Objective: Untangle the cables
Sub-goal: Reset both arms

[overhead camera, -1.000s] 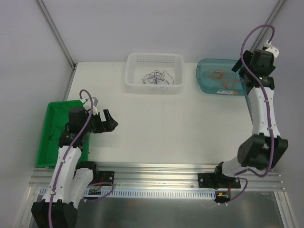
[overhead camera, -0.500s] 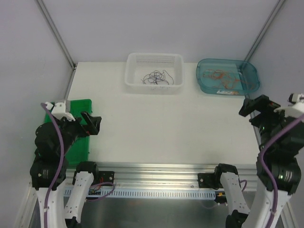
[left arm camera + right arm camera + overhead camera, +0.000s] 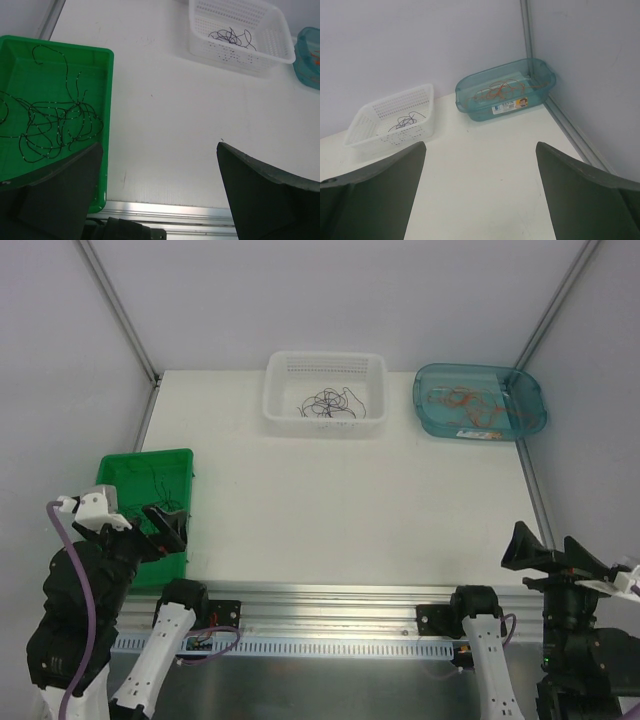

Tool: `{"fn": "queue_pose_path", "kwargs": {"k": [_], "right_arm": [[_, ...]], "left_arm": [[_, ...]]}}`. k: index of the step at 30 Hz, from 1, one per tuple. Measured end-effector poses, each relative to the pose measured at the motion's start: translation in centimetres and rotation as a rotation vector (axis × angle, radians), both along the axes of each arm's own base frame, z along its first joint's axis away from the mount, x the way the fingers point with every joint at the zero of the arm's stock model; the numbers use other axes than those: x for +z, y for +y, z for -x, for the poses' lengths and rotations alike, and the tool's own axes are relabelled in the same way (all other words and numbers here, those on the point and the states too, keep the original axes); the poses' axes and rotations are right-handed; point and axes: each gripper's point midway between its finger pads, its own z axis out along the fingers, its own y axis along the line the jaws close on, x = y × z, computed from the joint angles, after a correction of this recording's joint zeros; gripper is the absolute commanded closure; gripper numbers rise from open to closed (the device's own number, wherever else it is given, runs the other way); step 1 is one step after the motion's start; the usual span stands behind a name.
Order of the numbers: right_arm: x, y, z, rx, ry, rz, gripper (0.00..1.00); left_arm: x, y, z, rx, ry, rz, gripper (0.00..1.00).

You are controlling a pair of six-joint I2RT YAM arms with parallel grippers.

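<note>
The desk (image 3: 340, 500) is white, smooth and dull. The basket (image 3: 300, 426) is white plastic full of holes. The tub (image 3: 530, 395) is see-through bluish plastic. The tray (image 3: 150, 454) is shiny green plastic. The rail (image 3: 330, 600) is ridged metal. The cables (image 3: 230, 36) look thin and wiry.

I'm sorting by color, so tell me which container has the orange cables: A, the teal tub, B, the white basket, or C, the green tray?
A: the orange cables lie coiled in the teal tub, while the white basket and green tray hold only dark strands.
</note>
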Motion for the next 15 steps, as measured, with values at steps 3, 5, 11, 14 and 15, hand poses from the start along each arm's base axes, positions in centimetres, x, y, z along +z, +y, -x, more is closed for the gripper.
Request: {"fn": "queue_pose_path", "kwargs": {"k": [3,5,11,14,15], "right_arm": [[-0.5,0.0,1.0,0.019,-0.029,0.019,0.03],[-0.9,0.0,1.2,0.028,-0.026,0.032,0.03],[-2.6,-0.2,2.0,0.026,-0.006,0.076,0.03],[-2.8,-0.3,2.0,0.026,0.003,0.089,0.03],[-2.8,-0.3,2.0,0.025,0.004,0.095,0.03]], "left_arm": [[0.4,0.2,1.1,-0.012,-0.042,0.009,0.01],[0.5,0.2,1.7,-0.023,-0.064,0.018,0.01],[0.0,0.7,3.6,-0.023,-0.144,0.05,0.01],[0.0,0.9,4.4,-0.022,-0.18,0.057,0.01],[0.0,1.0,4.6,-0.018,-0.193,0.06,0.01]]}}
